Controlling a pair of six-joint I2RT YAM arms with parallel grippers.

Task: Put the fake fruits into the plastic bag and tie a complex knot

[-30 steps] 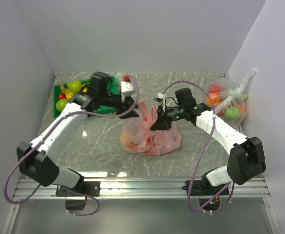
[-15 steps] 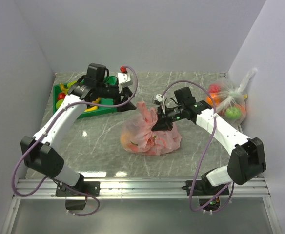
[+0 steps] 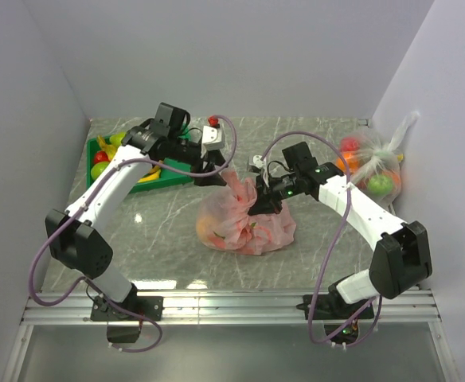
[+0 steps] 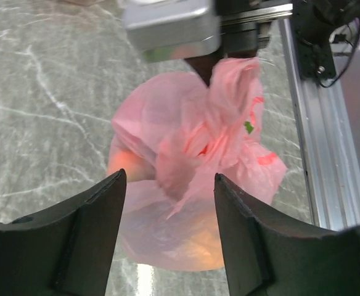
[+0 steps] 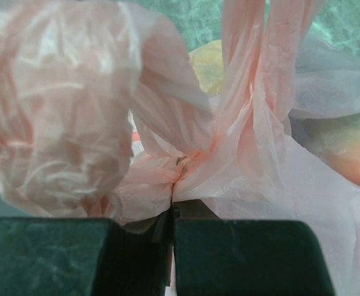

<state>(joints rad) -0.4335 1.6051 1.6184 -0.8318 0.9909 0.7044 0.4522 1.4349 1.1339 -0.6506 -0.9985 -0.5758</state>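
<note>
Mid-table, the pink plastic bag [image 3: 244, 221] sits bulging with fake fruits [image 4: 127, 165] that glow orange through the thin film; the right gripper [image 3: 264, 199] reaches in from the right, jaws pressed together on the bag's bunched top, with pink film caught in the seam between them; the left gripper [image 3: 215, 171] hovers just at the far-left side of that bunch, claw spread and holding nothing; more fruits lie in a green tray [image 3: 166, 179] at far left; a clear bag [image 3: 376, 163] of fruit rests against the right wall.
</note>
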